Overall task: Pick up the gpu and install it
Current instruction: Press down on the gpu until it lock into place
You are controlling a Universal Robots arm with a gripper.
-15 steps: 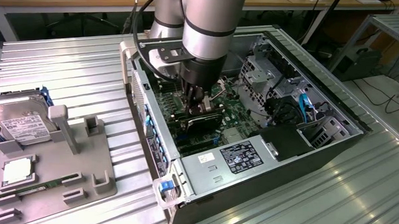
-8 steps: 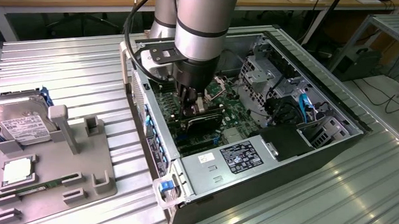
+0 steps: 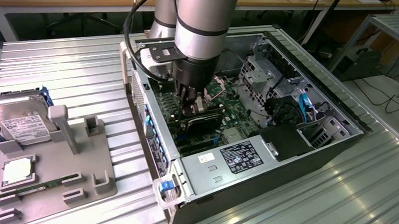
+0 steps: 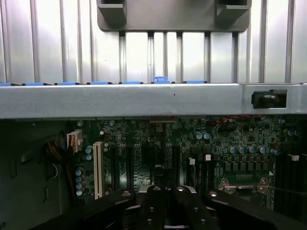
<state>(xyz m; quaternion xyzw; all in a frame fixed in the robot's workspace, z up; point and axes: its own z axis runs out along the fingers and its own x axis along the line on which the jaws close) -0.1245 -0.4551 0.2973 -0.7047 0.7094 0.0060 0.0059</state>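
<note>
From my remote station I log the surroundings as follows. Work surface: a ribbed, silvery metal table [image 3: 75,73], its slats running lengthwise and catching bright overhead light, with glare strongest toward the exterior view's lower right. Rear of room: a wooden-topped bench [image 3: 70,0] on white legs, dark shadow beneath it. Exterior view's right: a metal-framed rack or shelf [image 3: 388,24], a dark boxy object [image 3: 355,60] on the floor under it, and loose black cables [image 3: 386,96] trailing over a pale floor. Lighting: even, cool, artificial. I see no windows and cannot make out any wall.
</note>
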